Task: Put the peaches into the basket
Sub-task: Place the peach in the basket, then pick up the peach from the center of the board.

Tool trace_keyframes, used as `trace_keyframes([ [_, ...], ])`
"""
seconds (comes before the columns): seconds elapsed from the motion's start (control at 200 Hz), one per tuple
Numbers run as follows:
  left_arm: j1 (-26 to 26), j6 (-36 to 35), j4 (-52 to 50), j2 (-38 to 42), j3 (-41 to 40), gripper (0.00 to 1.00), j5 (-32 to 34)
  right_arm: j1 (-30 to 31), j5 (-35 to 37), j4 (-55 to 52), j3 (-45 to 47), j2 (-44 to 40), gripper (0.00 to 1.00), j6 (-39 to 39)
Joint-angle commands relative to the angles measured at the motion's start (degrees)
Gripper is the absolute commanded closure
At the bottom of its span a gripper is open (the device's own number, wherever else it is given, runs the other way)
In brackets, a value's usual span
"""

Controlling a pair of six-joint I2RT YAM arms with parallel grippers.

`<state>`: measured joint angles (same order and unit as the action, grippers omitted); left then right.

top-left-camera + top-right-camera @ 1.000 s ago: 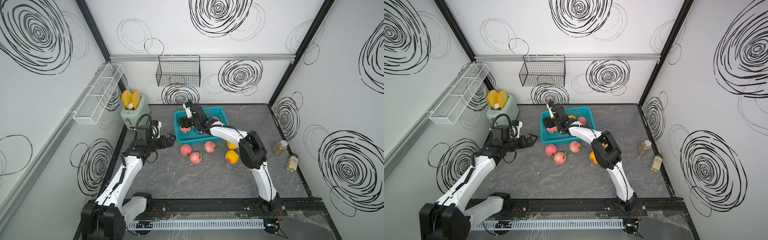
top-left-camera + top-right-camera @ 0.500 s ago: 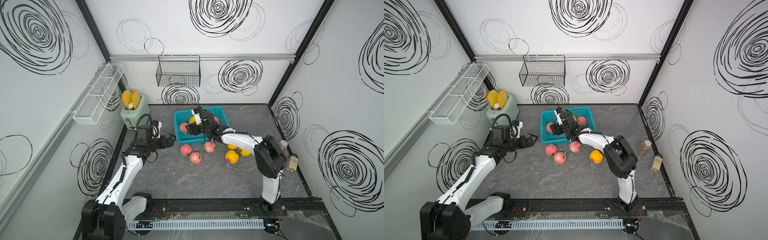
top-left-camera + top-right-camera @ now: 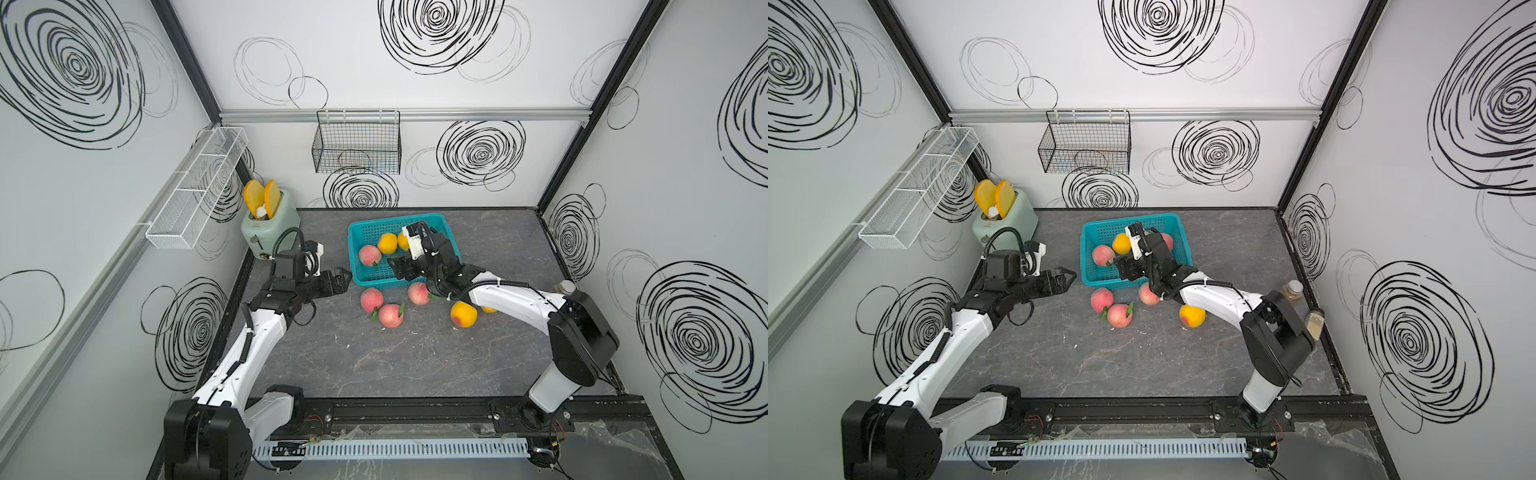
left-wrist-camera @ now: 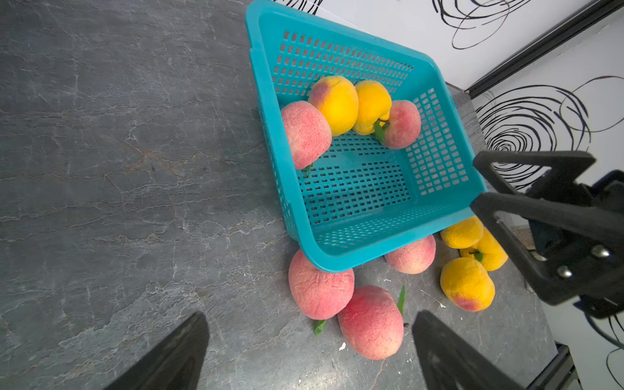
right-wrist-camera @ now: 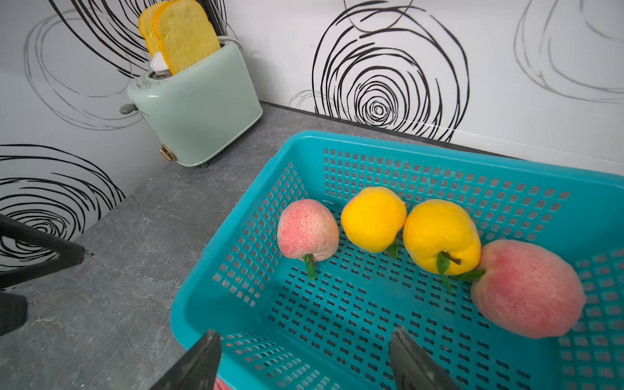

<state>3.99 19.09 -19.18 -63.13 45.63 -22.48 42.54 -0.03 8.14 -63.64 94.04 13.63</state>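
grey stone-look table, white walls with black swirls. right gripper poised over the near rim of the basket, jaws moderately apart, holding nothing. just beyond, four peaches in a row across the far half inside, pink at both ends, yellow between. outside, six more near the near wall: pink peach just beside that wall by the right arm, pink pair touching each other, yellow peach under the same arm, two further yellow ones beyond it. left gripper spread wide and empty, just beside the basket's left wall, pink pair ahead of its jaws.

seemingly free for the next pick. lift clear of the rim before swinging out, sparing the basket. drop straight down on one peach, jaws across the round body, not the leaf. close gently; round, likely to roll if nudged sideways. keep the arms apart there.

table flat, bare but for a few pale specks near the fruit. toaster with toast in the back left corner, well apart.
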Motion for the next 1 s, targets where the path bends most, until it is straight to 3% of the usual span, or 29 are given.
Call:
trace_keyframes([
  [0.0,-0.6,0.3,2.2,-0.4,-0.3,0.02,0.0,-0.3,1.3,0.5,3.0,-4.0,0.18,-0.6],
  [0.995,-1.4,0.2,1.9,-2.0,0.2,0.02,0.7,-0.6,0.3,-1.6,21.8,-17.0,0.18,3.4],
])
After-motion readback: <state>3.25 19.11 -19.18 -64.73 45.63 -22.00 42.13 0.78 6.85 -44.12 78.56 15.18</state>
